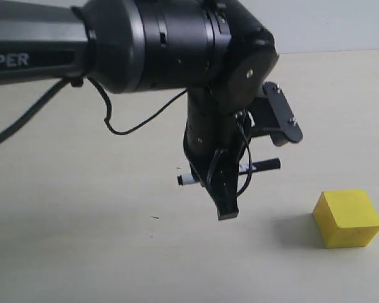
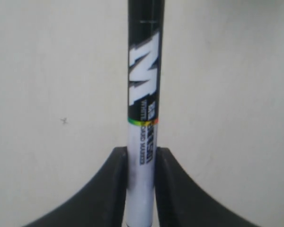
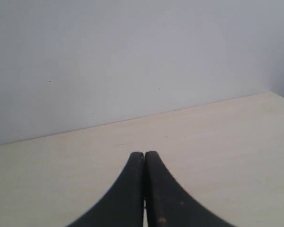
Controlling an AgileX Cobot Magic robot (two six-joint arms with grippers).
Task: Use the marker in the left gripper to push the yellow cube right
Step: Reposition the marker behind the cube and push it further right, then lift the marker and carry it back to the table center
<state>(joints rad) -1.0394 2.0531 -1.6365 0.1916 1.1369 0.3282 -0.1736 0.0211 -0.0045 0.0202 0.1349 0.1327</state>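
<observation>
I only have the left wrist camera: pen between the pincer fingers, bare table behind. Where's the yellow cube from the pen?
Observer: In the exterior view the yellow cube sits on the table right of the pen, with a clear gap between them.
Operator: Does the pen stick out toward it?
Observer: Yes, a black end juts out of the left pincer on the cube's side.
Operator: And the right arm?
Observer: Its own camera shows the right pincer shut and empty.
</observation>
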